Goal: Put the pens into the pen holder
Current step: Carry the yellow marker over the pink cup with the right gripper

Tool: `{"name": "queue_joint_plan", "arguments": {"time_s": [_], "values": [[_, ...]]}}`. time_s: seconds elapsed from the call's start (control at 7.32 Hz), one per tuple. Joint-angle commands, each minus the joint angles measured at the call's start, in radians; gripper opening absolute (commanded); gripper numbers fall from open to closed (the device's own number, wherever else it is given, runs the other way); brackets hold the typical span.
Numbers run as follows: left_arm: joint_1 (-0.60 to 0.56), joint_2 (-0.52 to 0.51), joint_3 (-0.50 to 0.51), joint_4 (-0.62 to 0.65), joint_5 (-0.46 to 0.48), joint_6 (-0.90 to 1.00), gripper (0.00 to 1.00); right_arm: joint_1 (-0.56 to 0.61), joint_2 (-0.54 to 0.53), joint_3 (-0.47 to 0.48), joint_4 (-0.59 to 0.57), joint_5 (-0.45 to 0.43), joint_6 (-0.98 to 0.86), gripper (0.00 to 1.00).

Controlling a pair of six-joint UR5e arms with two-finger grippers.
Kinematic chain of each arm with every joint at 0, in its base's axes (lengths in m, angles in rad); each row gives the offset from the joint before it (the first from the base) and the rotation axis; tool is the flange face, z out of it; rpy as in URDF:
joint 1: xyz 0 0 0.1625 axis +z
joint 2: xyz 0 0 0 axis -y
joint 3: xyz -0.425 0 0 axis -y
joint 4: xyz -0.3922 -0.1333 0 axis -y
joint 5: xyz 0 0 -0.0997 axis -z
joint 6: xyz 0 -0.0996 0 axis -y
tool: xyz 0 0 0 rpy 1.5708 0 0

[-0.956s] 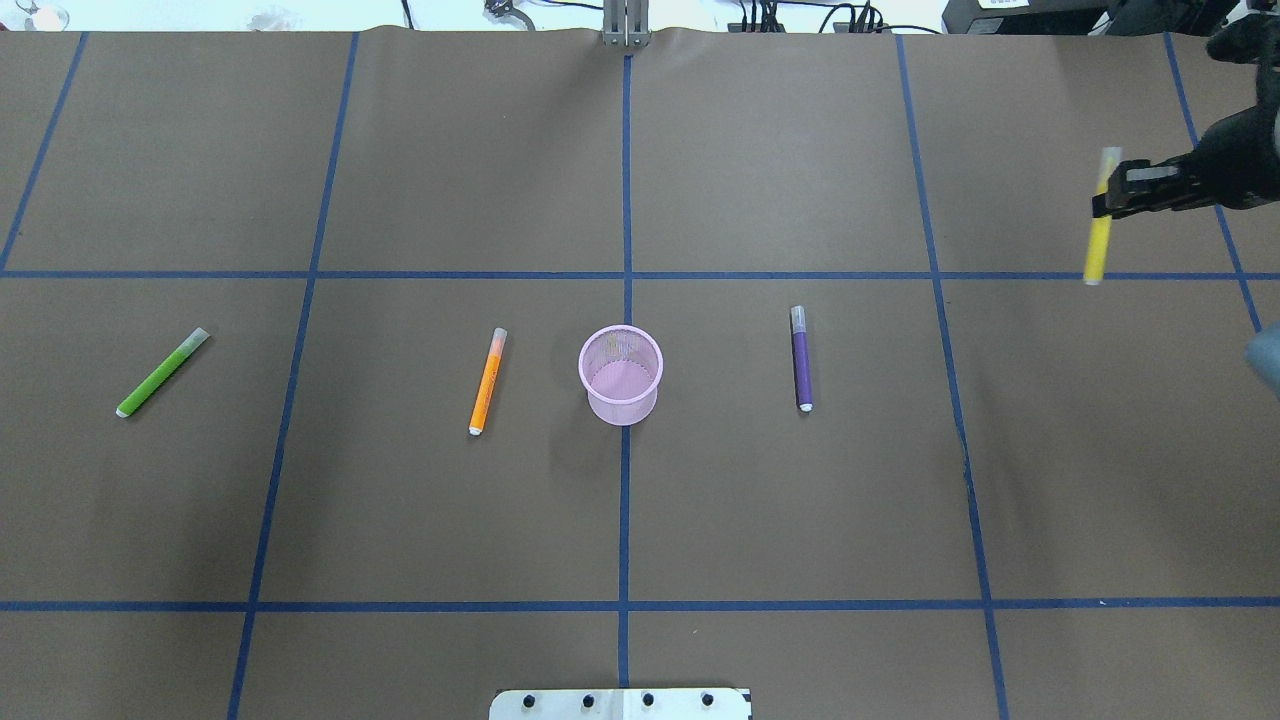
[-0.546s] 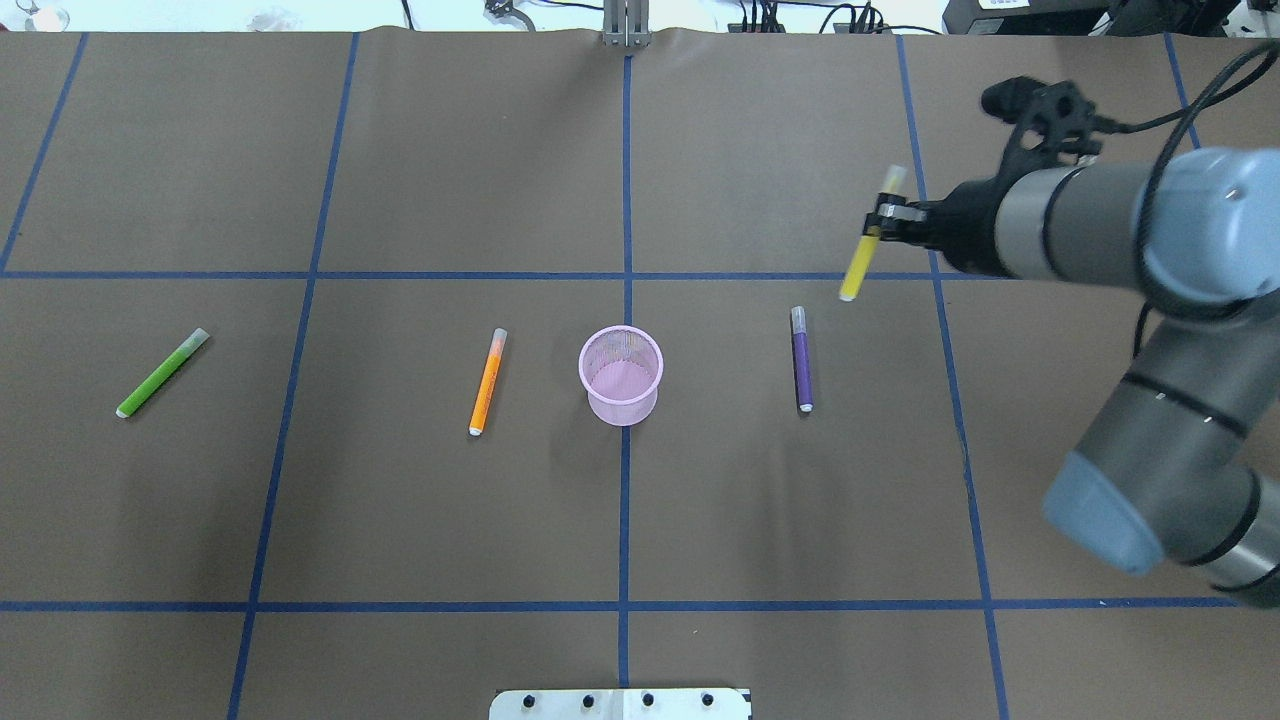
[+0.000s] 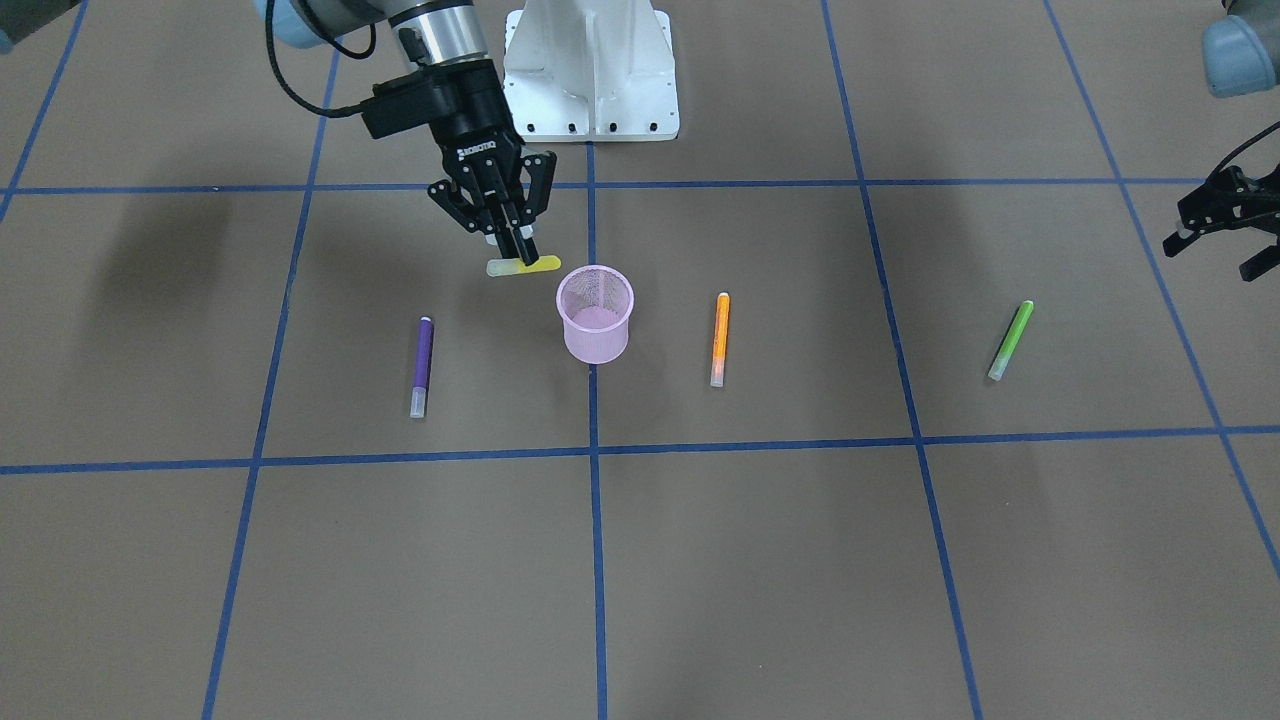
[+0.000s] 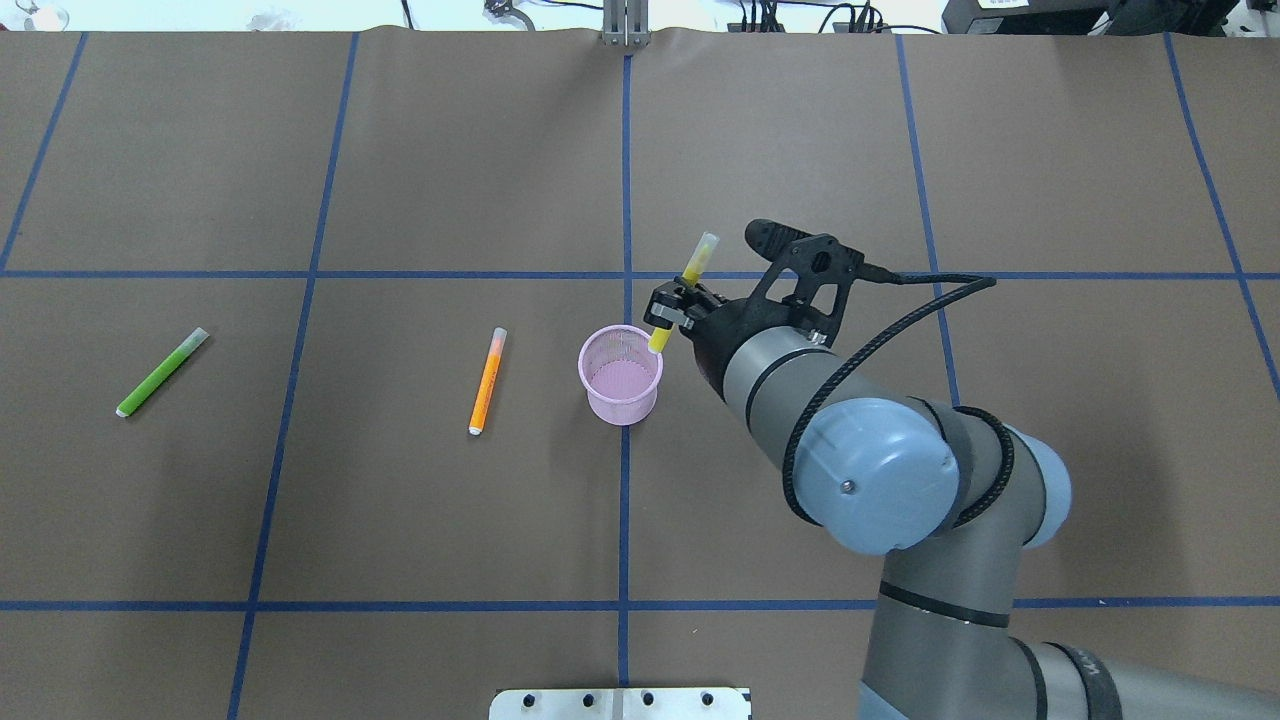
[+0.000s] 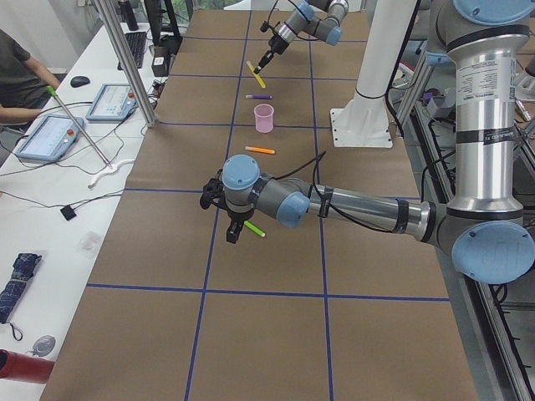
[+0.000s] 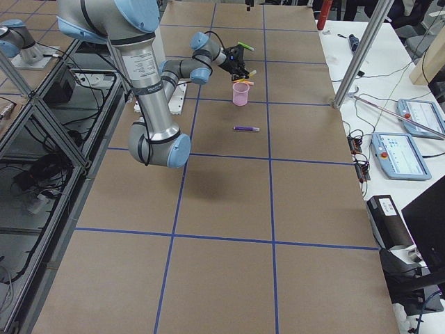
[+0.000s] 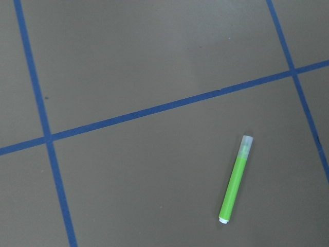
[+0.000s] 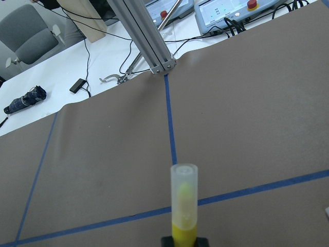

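Observation:
The pink mesh pen holder [image 4: 620,375] stands upright at the table's centre [image 3: 596,315]. My right gripper [image 4: 667,316] is shut on the yellow pen [image 4: 693,268] and holds it tilted in the air, its lower end at the holder's right rim [image 3: 523,266]. The pen's cap shows in the right wrist view [image 8: 184,206]. The orange pen [image 4: 487,381] lies left of the holder. The green pen [image 4: 162,372] lies far left [image 7: 234,180]. The purple pen [image 3: 422,366] lies on the holder's other side, hidden under my right arm in the overhead view. My left gripper [image 3: 1215,250] hovers open near the green pen.
The robot's white base [image 3: 590,70] stands at the near table edge. A metal post [image 4: 625,25] stands at the far table edge. An operators' desk with teach pendants [image 5: 50,134] runs along that far side. Blue tape lines grid the brown table cover.
My right arm has swept left across the table with the yellow pen, from the right edge to the holder's rim. The other pens and the holder have not moved.

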Motion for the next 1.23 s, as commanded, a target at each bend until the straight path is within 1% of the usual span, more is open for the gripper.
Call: {"name": "queue_joint_plan", "arguments": {"time_s": [0.0, 0.27, 0.55, 0.68, 0.82, 0.96, 1.09], "values": [[0.042, -0.022, -0.003, 0.001, 0.046, -0.019, 0.99, -0.022, 0.106, -0.122, -0.01, -0.054, 0.011, 0.0], [0.074, -0.031, -0.003, 0.001, 0.052, -0.024, 0.99, -0.039, 0.098, -0.129, -0.01, -0.06, 0.009, 0.0], [0.115, -0.043, -0.003, 0.001, 0.111, -0.064, 0.99, -0.041, 0.096, -0.155, -0.008, -0.06, 0.009, 0.0], [0.137, -0.043, 0.003, 0.001, 0.126, -0.061, 0.99, -0.041, 0.094, -0.157, -0.008, -0.06, 0.009, 0.15], [0.164, -0.045, 0.003, 0.001, 0.143, -0.087, 0.99, -0.047, 0.088, -0.157, -0.01, -0.059, 0.006, 0.48], [0.199, -0.046, 0.001, 0.002, 0.182, -0.11, 0.99, -0.062, 0.067, -0.154, -0.008, -0.06, 0.008, 0.99], [0.241, -0.049, -0.005, 0.004, 0.228, -0.108, 0.99, -0.065, 0.064, -0.132, -0.008, -0.057, 0.008, 0.99]]}}
